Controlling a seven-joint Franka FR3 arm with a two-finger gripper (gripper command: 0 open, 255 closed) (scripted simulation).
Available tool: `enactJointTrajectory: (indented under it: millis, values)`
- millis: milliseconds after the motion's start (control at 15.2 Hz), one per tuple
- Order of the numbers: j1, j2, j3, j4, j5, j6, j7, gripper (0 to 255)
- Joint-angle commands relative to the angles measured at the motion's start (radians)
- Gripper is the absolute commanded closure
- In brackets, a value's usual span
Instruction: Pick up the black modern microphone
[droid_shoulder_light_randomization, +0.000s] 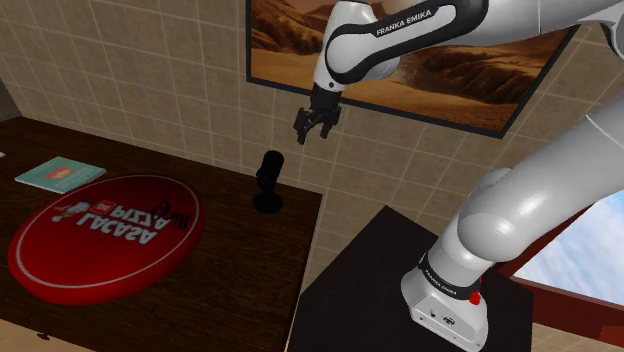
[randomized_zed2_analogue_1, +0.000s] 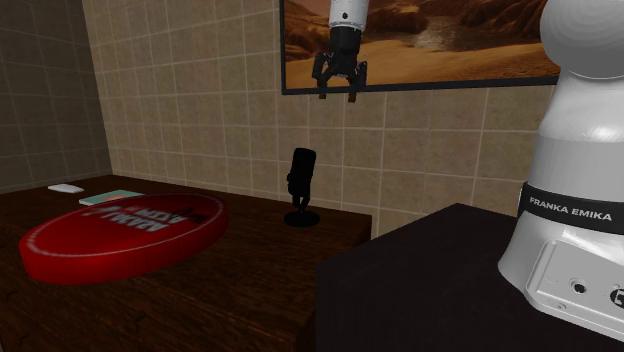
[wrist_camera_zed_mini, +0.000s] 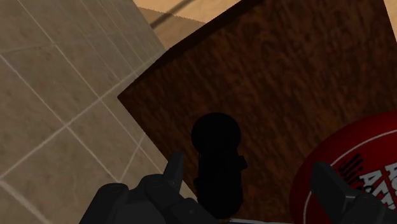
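Microphone (droid_shoulder_light_randomization: 269, 180) stands upright near the desk (droid_shoulder_light_randomization: 235, 290) corner, beside the tiled wall. Gripper (droid_shoulder_light_randomization: 316, 137) hangs above it, 2 fingers apart, empty. Approach step; next move likely calls for a descent to the left to straddle its body.

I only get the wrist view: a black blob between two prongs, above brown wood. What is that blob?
Observer: A black microphone, standing upright on its round base near the back edge of the table.
Operator: So is the end effector touching it?
Observer: No. The end effector hangs well above it, with clear air between them.
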Motion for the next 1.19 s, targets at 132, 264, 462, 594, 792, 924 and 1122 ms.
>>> enactJointTrajectory:
  millis: [132,264,462,594,792,924,1122]
  values:
    - [-0.003,0.149,0.0,0.037,-0.002,0.135,-0.007,0]
    - [-0.003,0.225,0.0,0.065,-0.004,0.193,-0.008,0]
    - [-0.005,0.342,0.0,0.119,-0.007,0.271,-0.01,0]
    - [-0.005,0.42,-0.001,0.162,-0.01,0.317,-0.011,0]
    - [-0.005,0.536,-0.002,0.236,-0.015,0.374,-0.011,0]
    - [-0.005,0.587,-0.004,0.273,-0.017,0.396,-0.011,0]
    - [-0.005,0.618,-0.003,0.269,-0.015,0.431,-0.013,0]
